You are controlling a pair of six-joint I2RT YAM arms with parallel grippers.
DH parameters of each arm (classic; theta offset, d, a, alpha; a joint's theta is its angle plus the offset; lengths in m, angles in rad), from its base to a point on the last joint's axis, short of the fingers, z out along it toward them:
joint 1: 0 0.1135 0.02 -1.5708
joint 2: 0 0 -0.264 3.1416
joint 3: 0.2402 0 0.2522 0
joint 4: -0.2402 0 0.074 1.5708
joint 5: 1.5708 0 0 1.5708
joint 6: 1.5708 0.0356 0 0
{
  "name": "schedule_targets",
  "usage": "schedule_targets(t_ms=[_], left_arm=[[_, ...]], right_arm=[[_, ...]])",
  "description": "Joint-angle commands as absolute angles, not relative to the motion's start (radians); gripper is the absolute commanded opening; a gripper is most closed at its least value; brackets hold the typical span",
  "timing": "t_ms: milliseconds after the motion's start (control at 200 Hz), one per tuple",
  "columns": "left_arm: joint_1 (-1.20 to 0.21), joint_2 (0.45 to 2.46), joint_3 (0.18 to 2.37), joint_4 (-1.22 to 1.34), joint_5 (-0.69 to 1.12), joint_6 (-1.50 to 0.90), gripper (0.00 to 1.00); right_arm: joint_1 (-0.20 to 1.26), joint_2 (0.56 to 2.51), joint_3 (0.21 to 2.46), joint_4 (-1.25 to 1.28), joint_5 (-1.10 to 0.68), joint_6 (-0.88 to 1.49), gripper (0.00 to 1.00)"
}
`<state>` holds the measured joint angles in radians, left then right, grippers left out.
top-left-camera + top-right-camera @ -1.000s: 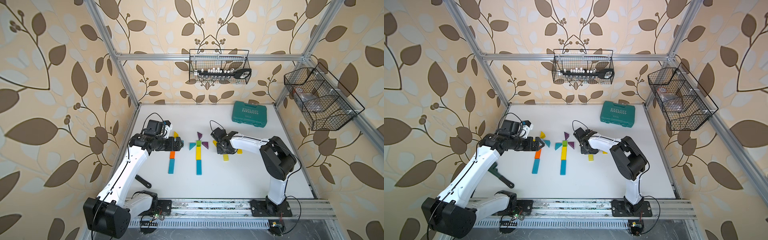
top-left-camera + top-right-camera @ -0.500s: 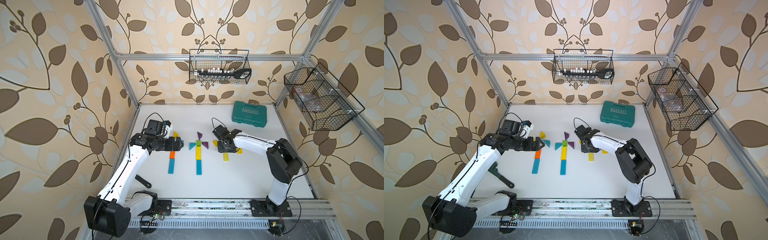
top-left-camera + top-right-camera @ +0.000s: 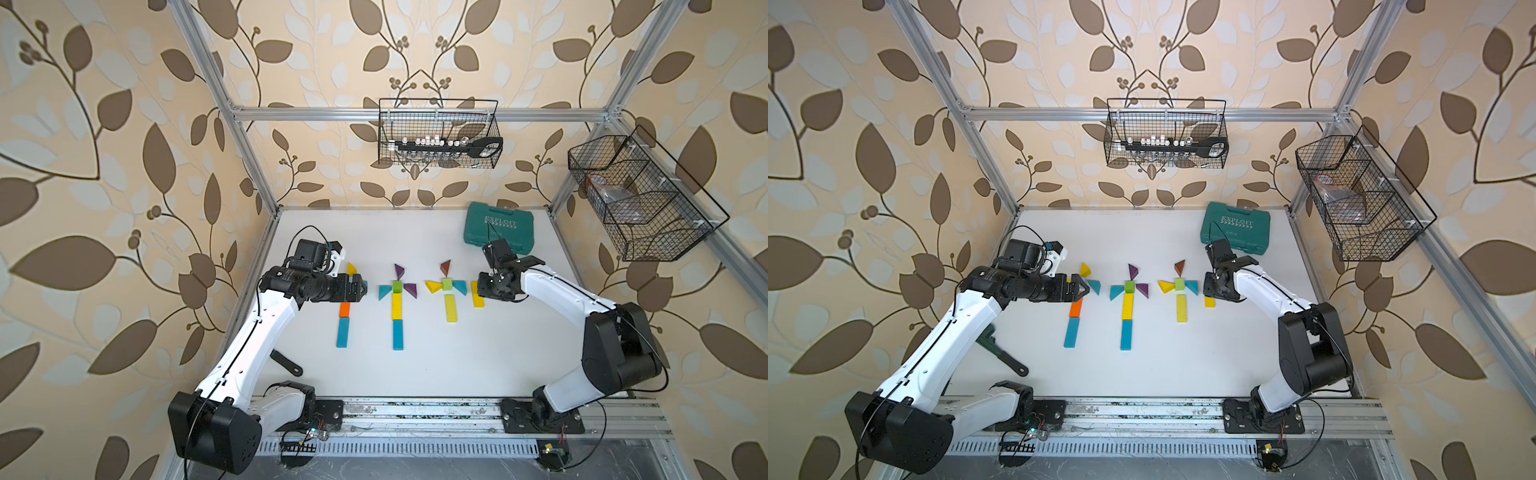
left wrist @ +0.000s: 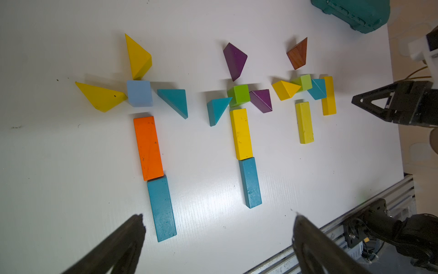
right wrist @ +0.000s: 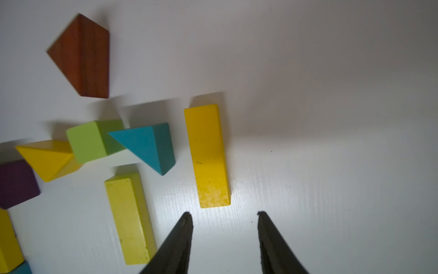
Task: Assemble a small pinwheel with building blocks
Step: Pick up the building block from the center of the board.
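Three flat pinwheels of building blocks lie side by side. The left one has a pale-blue cube (image 4: 139, 93), an orange bar (image 3: 344, 309) and a teal bar (image 3: 343, 332). The middle one has a green cube (image 3: 397, 286). The right one has a green cube (image 3: 447, 284), a brown wedge (image 3: 445, 267) and a pale-yellow bar (image 3: 451, 308). A loose yellow bar (image 5: 208, 154) lies beside it, just beyond my right gripper (image 5: 224, 213), which is open and empty. My left gripper (image 3: 359, 289) hovers wide open over the left pinwheel's head, holding nothing.
A teal EXPLOIT case (image 3: 498, 226) sits at the back right, close behind the right wrist. A black tool (image 3: 286, 362) lies under the left arm. Wire baskets hang on the back wall (image 3: 438, 133) and right wall (image 3: 640, 199). A metal rail (image 3: 415, 415) runs along the front.
My right gripper has drawn back to the right, off the right pinwheel, and its jaws have spread apart. The left arm has stayed put.
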<state>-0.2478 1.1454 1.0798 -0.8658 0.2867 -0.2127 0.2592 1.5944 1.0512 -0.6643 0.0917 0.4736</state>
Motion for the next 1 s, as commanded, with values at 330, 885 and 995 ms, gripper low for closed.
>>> schedule_targets(t_ms=[330,885,995], left_arm=[[-0.235,1.170,1.077,-0.862,0.289,-0.195,0.99],[-0.232,1.172,1.077,-0.864,0.290,-0.193,0.99],[-0.232,1.164,1.077,-0.864,0.291,-0.193,0.99]], right_arm=[[0.222,1.792,1.163,-0.601,-0.026,0.339,0.50],[0.221,1.870,1.195,-0.647,0.053,0.313,0.27],[0.222,1.809,1.134,-0.647,0.041,0.324,0.12]])
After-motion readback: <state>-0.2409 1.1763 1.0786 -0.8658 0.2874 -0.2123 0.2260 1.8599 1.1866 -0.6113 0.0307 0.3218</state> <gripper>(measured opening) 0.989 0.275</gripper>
